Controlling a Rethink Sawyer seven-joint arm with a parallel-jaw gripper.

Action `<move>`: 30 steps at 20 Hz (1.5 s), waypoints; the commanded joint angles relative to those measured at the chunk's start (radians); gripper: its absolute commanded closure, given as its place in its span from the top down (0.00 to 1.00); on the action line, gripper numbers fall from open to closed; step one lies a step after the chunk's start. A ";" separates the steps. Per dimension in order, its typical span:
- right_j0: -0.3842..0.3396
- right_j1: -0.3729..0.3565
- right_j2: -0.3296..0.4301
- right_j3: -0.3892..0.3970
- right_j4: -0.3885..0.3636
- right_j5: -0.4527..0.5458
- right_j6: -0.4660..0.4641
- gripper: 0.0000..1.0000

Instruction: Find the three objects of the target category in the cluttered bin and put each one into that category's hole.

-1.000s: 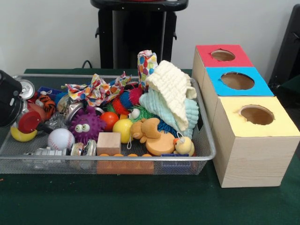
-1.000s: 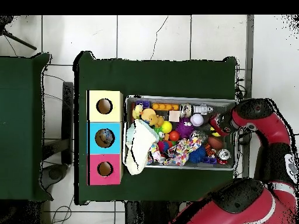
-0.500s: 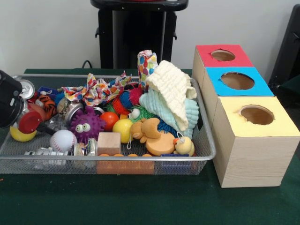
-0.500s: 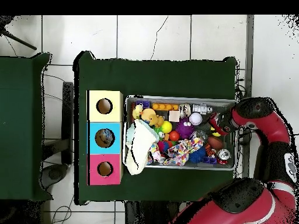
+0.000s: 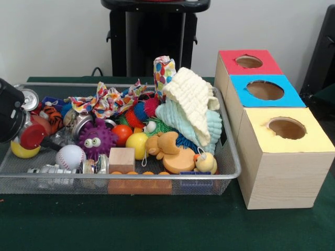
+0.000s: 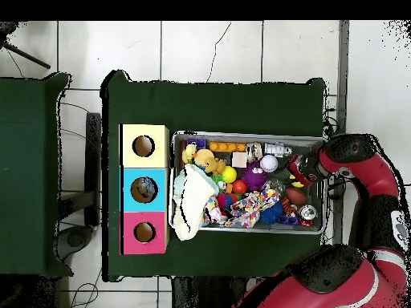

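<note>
Sitting on the green table [image 5: 157,225], the wire bin [image 5: 104,183] runs left to right, long axis across the front view. Nearest its front wall lie an orange block row [image 5: 138,180], a wood cube [image 5: 121,159], a baseball [image 5: 68,155] and a duck [image 5: 205,162]. Behind them sit a purple spiky ball [image 5: 96,139], a yellow ball [image 5: 136,142] and an orange plush [image 5: 166,146]. Farther back, a cream cloth [image 5: 192,102] drapes over a mint one, beside a confetti fabric [image 5: 107,99] lying left to right. Right of the bin, three boxes line up near to far: yellow [image 5: 285,128], blue [image 5: 265,90], red [image 5: 249,61], holes facing up. The claw [image 5: 23,133] hangs at the bin's left end among the toys; whether it is released or clenched I cannot tell.
</note>
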 commanded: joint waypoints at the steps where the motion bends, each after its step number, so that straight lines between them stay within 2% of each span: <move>1: -0.040 0.049 0.050 0.117 -0.072 -0.252 -0.179 1.00; 6: -0.083 0.093 0.109 0.152 -0.013 -0.099 -0.256 1.00; 12: -0.090 0.118 0.106 0.156 -0.008 0.103 -0.204 1.00; 16: -0.100 0.134 0.132 0.151 -0.003 0.139 -0.240 1.00; 20: -0.107 0.143 0.138 0.159 0.003 0.178 -0.229 1.00; 27: -0.116 0.158 0.158 0.166 0.008 0.194 -0.218 1.00; 30: -0.120 0.166 0.179 0.154 0.005 0.183 -0.252 1.00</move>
